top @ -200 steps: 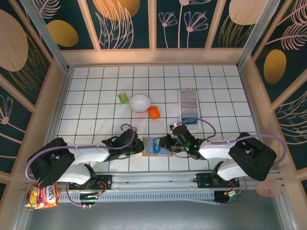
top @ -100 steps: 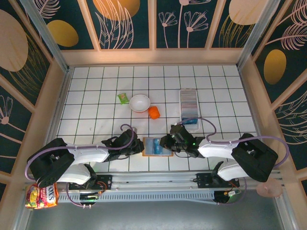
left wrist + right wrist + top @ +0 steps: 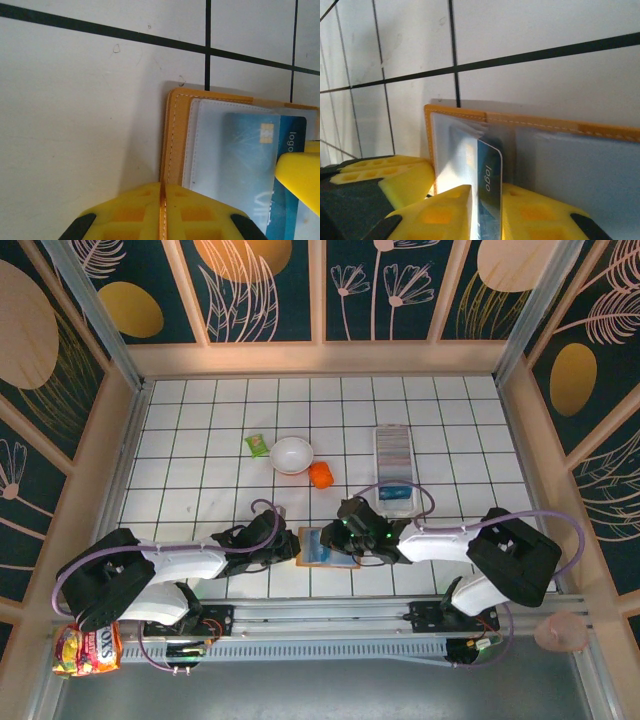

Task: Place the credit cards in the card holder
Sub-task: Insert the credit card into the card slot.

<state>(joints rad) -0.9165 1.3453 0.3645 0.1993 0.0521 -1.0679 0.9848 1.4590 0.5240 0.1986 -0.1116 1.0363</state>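
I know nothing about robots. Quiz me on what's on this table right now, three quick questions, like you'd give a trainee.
1. Pick one: what does the left gripper pinch? A) a bowl B) the wallet's edge C) a green packet
2. True or false: the blue card stands between the right gripper's fingers.
3. Fill in: the long white card holder lies nearer the ___ gripper.
Key: 1 B; 2 true; 3 right.

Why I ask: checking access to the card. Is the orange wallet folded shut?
No, the wallet lies open, its clear inner pocket and a blue credit card showing.
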